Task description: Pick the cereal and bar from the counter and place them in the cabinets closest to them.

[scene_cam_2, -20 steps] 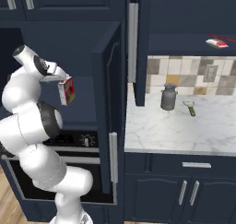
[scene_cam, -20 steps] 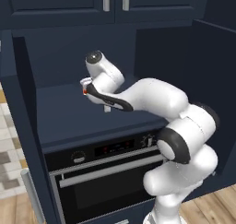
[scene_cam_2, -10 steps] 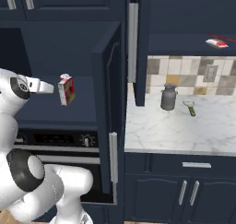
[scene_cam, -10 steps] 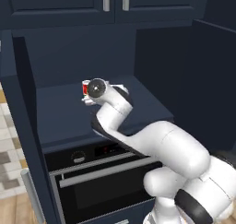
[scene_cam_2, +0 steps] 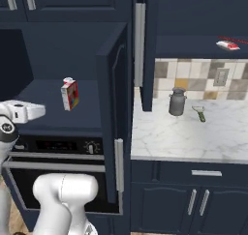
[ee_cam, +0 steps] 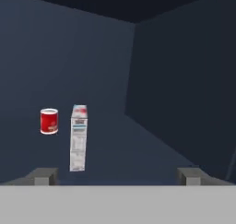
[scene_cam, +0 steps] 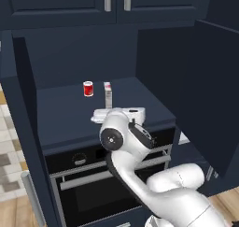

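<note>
The cereal [scene_cam: 108, 94] stands upright on the navy shelf above the oven, inside the tall cabinet [scene_cam: 70, 114]; it is also seen as the cereal [scene_cam_2: 69, 94] and, narrow white side on, the cereal [ee_cam: 79, 138]. My gripper [ee_cam: 117, 177] is open with nothing between its widely spread fingertips, and is held back from the box near the shelf's front edge. The gripper [scene_cam: 119, 113] sits in front of the box; from the other side the gripper [scene_cam_2: 42, 110] is left of it. The bar [scene_cam_2: 226, 45] lies on the wall cabinet's shelf above the counter [scene_cam_2: 184, 137].
A red can [scene_cam: 87, 88] with a white band stands just left of the box, also the can [ee_cam: 49, 120]. The tall cabinet's door [scene_cam_2: 114, 118] hangs open beside the shelf. A grey jug [scene_cam_2: 177, 101] and a green-handled tool [scene_cam_2: 199, 114] rest on the counter. The black oven [scene_cam: 88, 184] is below.
The gripper carried the cereal into the tall cabinet, let it go on the shelf and drew back toward the front edge. The box now stands free.
</note>
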Controlling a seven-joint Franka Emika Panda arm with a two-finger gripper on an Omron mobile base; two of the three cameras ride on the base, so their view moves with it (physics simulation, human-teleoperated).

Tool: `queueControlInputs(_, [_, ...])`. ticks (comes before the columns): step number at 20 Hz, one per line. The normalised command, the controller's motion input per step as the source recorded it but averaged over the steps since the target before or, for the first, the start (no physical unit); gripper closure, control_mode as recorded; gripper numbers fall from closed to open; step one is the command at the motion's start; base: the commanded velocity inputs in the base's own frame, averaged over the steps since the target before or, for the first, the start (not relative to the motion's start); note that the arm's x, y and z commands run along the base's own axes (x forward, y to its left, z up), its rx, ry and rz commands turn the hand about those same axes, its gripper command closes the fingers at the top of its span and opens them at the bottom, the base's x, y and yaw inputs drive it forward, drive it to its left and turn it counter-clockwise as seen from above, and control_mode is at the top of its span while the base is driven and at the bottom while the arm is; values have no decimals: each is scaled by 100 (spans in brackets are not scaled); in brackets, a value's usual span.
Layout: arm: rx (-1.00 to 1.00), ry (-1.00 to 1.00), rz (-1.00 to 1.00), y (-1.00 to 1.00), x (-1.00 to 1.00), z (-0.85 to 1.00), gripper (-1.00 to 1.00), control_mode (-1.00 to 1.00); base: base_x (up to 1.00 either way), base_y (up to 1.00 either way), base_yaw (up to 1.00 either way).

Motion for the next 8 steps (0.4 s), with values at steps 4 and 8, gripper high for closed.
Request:
queueControlInputs(4, [-1, -39, 0, -8, -94, 25, -100, -100, 0, 0, 0])
queueControlInputs(8, [0, -36, -4, 0, -88, 16, -100, -100, 0, 0, 0])
